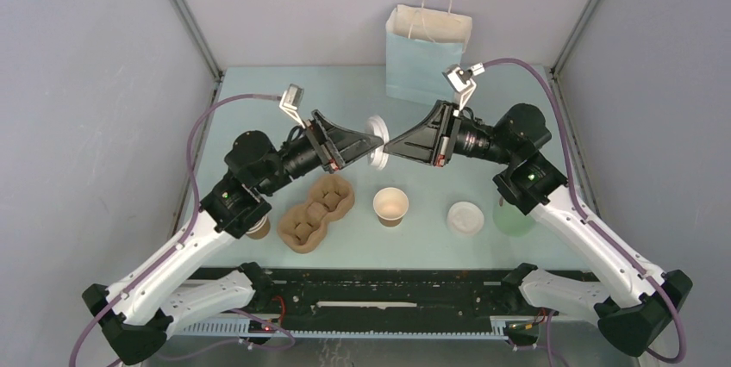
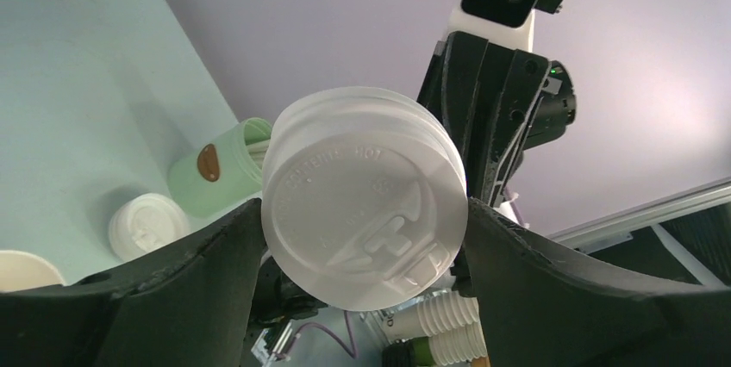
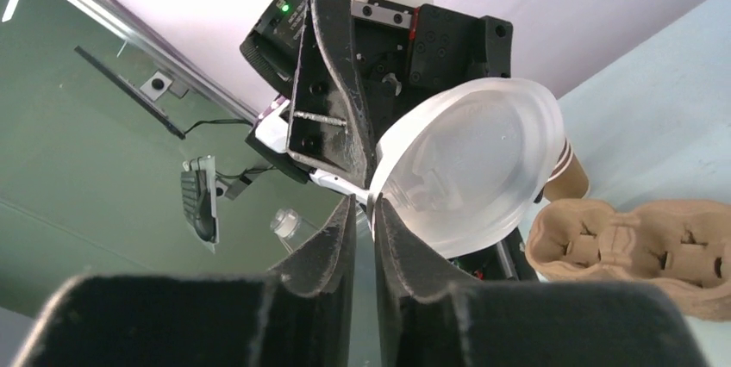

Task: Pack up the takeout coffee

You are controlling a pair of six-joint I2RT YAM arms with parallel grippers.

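Observation:
The takeout coffee cup, small, brown and with no lid on it, stands upright on the table; its pale rim shows at the left edge of the left wrist view. My left gripper is wide open around a white plastic lid that is held on edge above the table. My right gripper meets it from the right. Its fingers are nearly together and pinch the lid's rim. The brown pulp carrier lies left of the cup, its visible pockets empty.
A second white lid lies right of the cup. A pale green cup stands partly under the right arm. A nested stack of brown cups sits under the left arm. A light blue paper bag stands at the back.

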